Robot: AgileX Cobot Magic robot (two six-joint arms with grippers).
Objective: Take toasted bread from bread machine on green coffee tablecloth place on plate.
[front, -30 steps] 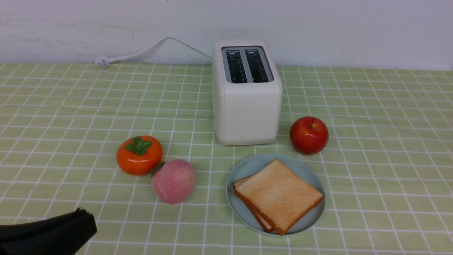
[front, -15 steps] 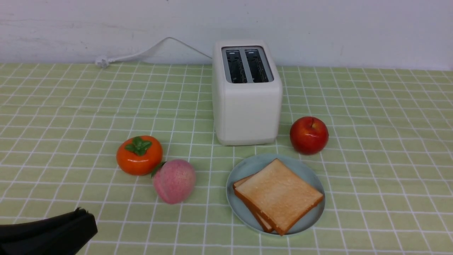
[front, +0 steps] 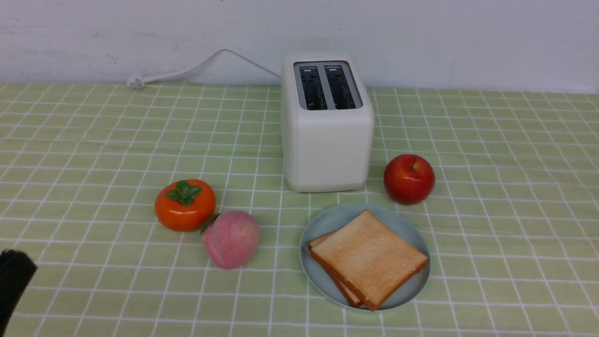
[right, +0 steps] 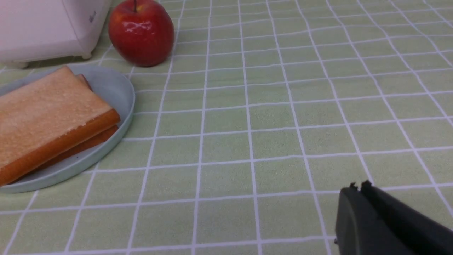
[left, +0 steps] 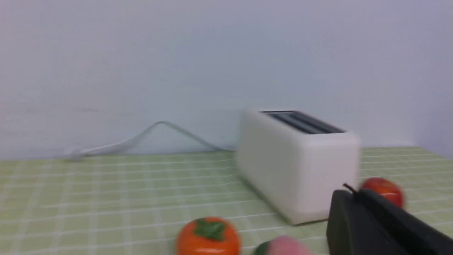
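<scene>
Cloth (front: 496, 187), pale green and white-gridded, runs back to your plain white wall (front: 435, 42); both your fingers (left: 357, 198) (right: 361, 198) are closed, holding nothing.

No text, label, brand, number or sign can be read on the toaster (front: 329, 150), the plate (front: 318, 276) or the cloth (front: 496, 224). The fruit, an apple (front: 409, 179), a peach (front: 231, 239) and a persimmon (front: 185, 205), shows no lettering. The wall (front: 421, 42) bears no readable writing.
</scene>
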